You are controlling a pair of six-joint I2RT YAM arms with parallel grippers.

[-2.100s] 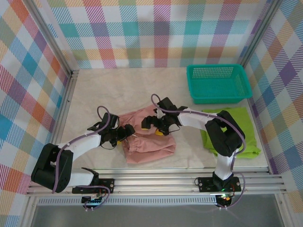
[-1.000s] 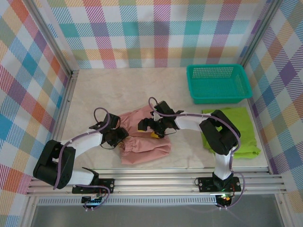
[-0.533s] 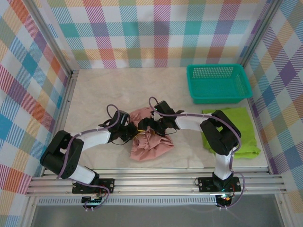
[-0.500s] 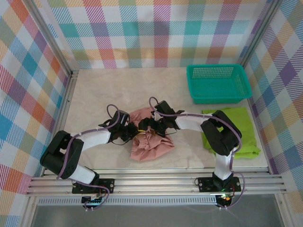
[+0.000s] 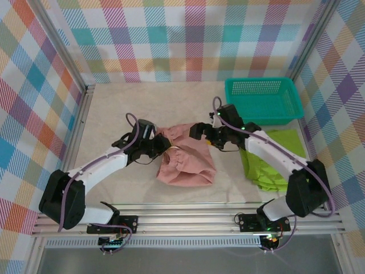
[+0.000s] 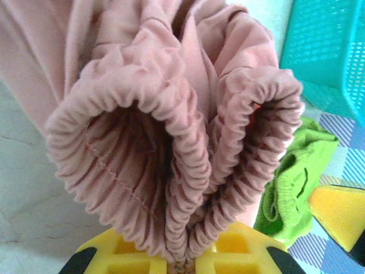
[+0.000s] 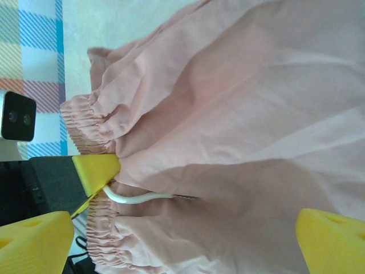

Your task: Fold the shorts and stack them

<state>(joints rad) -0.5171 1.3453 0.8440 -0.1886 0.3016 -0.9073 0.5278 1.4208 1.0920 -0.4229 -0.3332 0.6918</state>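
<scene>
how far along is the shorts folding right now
Nothing is stacked yet. In hand: the left tool pinches the pink shorts by their doubled waistband, with the right tool open over them. Still to do: finish that fold and stack the pink shorts with the folded green shorts lying apart on the right.

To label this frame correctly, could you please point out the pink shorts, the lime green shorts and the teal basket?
pink shorts [image 5: 191,165], top external view, middle of the cloth.
lime green shorts [image 5: 262,174], top external view, near left part.
teal basket [image 5: 256,80], top external view, far rim.
</scene>
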